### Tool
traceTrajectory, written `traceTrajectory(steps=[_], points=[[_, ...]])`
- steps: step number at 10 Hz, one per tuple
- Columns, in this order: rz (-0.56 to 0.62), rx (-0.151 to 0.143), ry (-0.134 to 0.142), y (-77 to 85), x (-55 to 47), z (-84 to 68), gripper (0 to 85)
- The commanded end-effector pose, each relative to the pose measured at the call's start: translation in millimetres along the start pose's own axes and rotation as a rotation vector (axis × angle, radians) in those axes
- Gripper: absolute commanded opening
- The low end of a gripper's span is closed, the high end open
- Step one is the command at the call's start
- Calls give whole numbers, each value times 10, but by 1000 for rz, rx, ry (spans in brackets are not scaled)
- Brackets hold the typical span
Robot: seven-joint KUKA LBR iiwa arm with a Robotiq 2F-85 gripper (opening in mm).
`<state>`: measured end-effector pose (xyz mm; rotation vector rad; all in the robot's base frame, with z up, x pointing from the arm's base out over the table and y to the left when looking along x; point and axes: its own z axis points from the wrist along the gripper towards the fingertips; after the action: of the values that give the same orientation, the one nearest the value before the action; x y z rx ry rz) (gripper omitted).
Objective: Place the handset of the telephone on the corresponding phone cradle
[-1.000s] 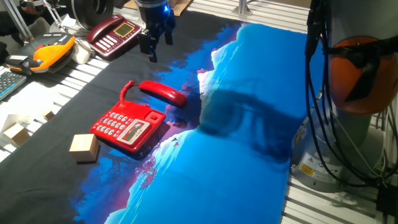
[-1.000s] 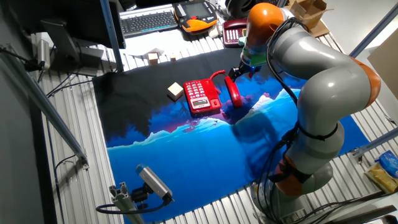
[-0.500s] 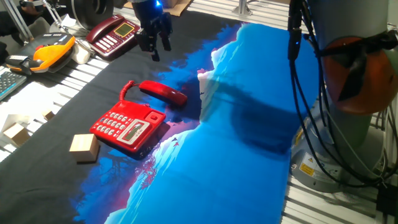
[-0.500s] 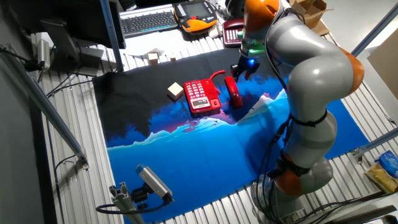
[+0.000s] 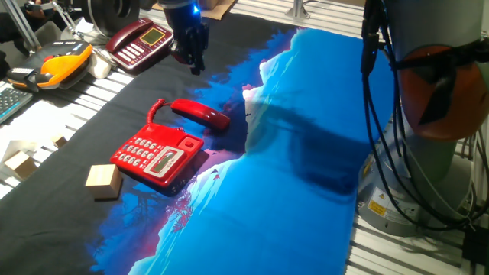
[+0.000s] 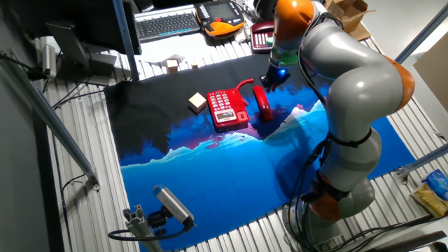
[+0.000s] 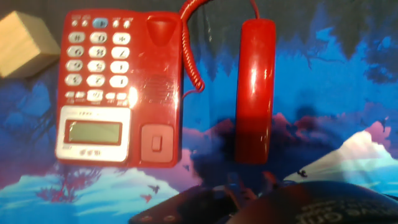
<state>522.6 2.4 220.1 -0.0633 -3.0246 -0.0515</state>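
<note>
My jaws hang in the air with nothing between them. My gripper (image 5: 191, 57) is a dark two-finger tool with a blue light glowing at its wrist, but whether the fingers stand apart or together I cannot tell. In one fixed view they look drawn into a narrow dark shape, and in the other fixed view my gripper (image 6: 273, 75) is too small to read. My own camera shows only a dark blurred edge of me along the bottom of the picture.

Below me lies the bright red glossy plastic handset (image 7: 254, 90), an elongated bar with rounded ends, flat on the cloth and off its cradle. It rests just beside the bright red desk telephone (image 7: 118, 87), roughly parallel to that phone's long side, with a strip of cloth between them. A red coiled cord (image 7: 191, 62) loops from the handset's far end round to the phone body. The telephone's sloped face carries white-labelled buttons and a small grey display panel.

In the fixed view the handset (image 5: 200, 112) sits between me and the telephone (image 5: 157, 155). Both rest on a black and blue printed cloth (image 5: 306, 153) spread over the slatted metal table (image 6: 91, 189). A pale wooden block (image 5: 103, 181) stands near the telephone's other side. Well apart, past the cloth's edge, sits a darker maroon phone (image 5: 141, 42) with a yellowish display.
</note>
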Motion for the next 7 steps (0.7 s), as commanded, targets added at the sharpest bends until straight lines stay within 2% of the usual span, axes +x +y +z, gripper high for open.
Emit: traceTrajectory(steps=[1, 4, 5, 6, 7], points=[[11, 0, -2, 0, -21, 46, 0], [54, 40, -47, -6, -69, 120, 0], [69, 41, -55, -17, -78, 116, 0], [78, 44, -48, -26, -106, 117, 0], [60, 61, -40, -52, -168, 147, 0]])
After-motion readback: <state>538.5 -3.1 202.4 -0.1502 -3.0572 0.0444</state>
